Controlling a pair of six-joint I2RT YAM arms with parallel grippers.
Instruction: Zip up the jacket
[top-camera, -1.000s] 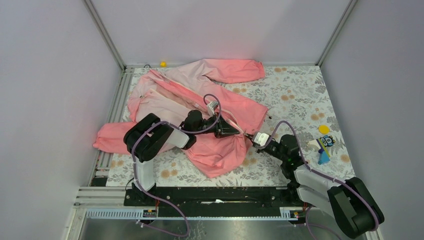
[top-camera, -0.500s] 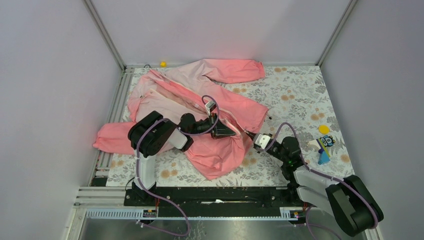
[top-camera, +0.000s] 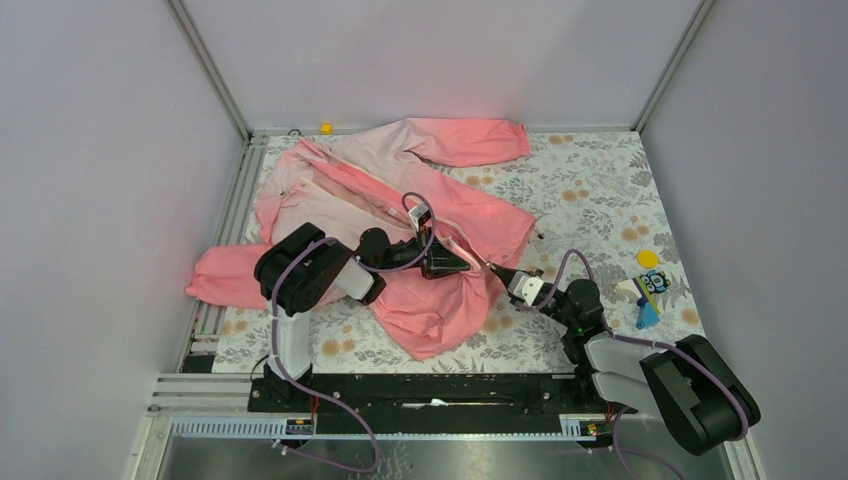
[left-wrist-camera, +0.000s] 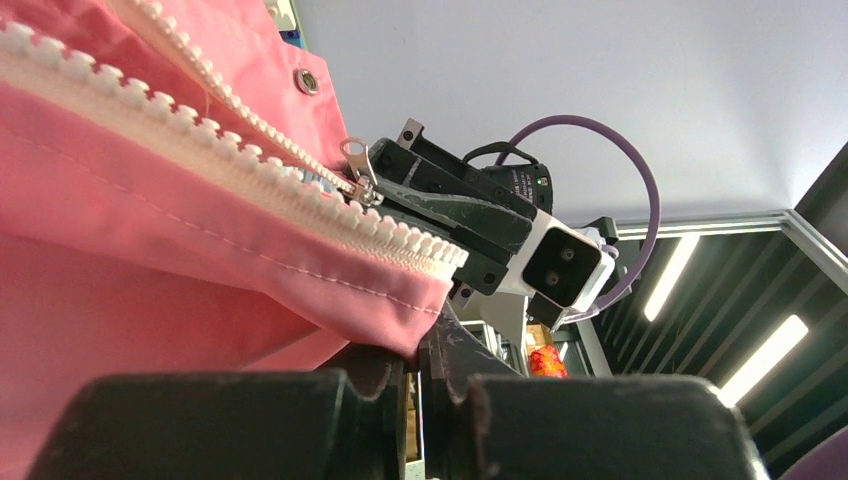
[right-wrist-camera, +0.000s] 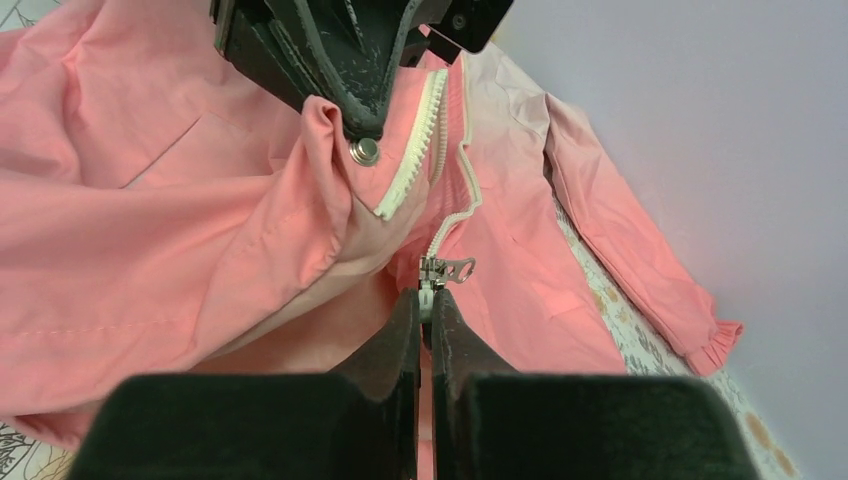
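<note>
The pink jacket (top-camera: 340, 195) lies crumpled across the left half of the table, its front open. My left gripper (top-camera: 470, 265) is shut on the hem corner of one front panel (left-wrist-camera: 330, 300), just under the white zipper teeth (left-wrist-camera: 200, 150). My right gripper (right-wrist-camera: 425, 302) faces it from the right. It is shut on the bottom end of the other zipper tape, right below the metal slider (right-wrist-camera: 440, 270). The two zipper halves are apart at the bottom, and the slider (left-wrist-camera: 358, 182) hangs beside the left panel's teeth. A snap button (right-wrist-camera: 365, 151) sits by the left fingers (right-wrist-camera: 345, 80).
Floral cloth (top-camera: 590, 190) covers the table. Small toy blocks (top-camera: 650, 290) and a yellow disc (top-camera: 648, 258) lie at the right edge. A small yellow object (top-camera: 326, 127) sits by the back wall, and metal rails (top-camera: 215, 310) run along the left side.
Both grips are held. The left gripper drew slightly left with the hem corner. The right arm rose slightly, its fingers staying at the zipper end.
</note>
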